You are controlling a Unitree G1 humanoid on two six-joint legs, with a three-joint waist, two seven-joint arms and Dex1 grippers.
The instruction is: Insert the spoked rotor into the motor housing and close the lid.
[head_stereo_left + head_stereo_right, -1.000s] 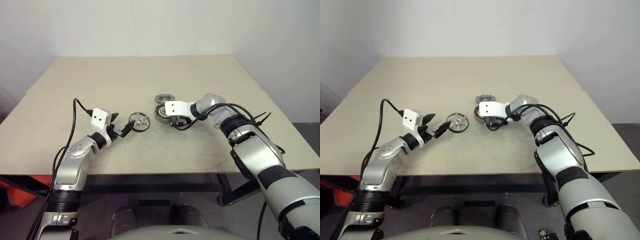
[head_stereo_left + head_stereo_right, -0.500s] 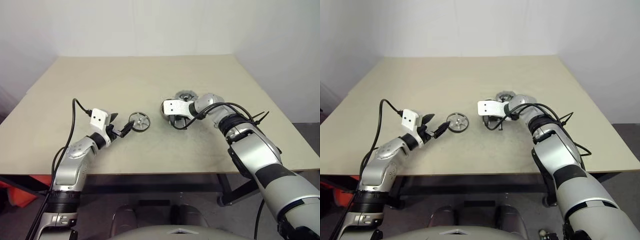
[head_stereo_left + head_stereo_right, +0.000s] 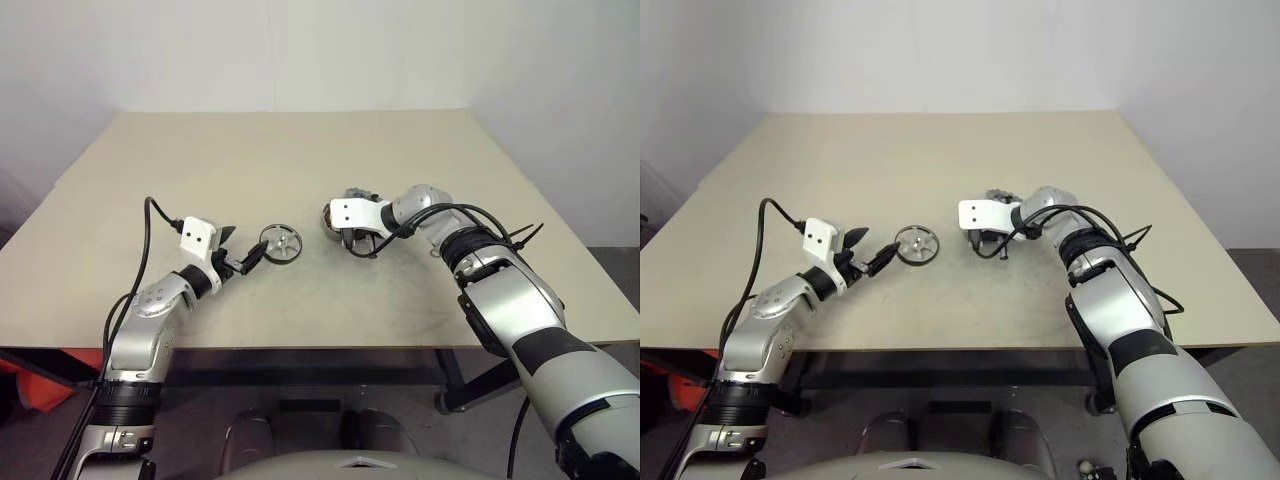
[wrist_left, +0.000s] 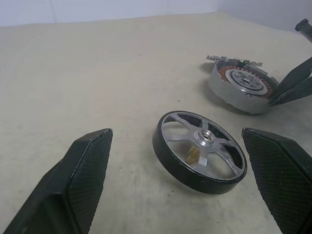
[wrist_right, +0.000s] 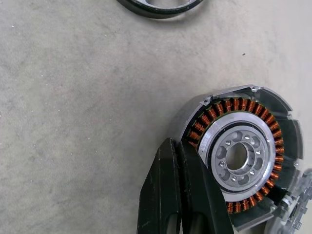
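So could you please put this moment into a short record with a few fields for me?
surface: beige table
spoked rotor: silver wheel lying tilted on the table, just beyond the open fingers of the left gripper, not gripped
motor housing: round grey cup with copper windings, open at the top, resting on the table
right gripper: shut, fingers pressed together at the housing's rim
lid: grey part just behind the housing, mostly hidden
task state: rotor not yet inserted
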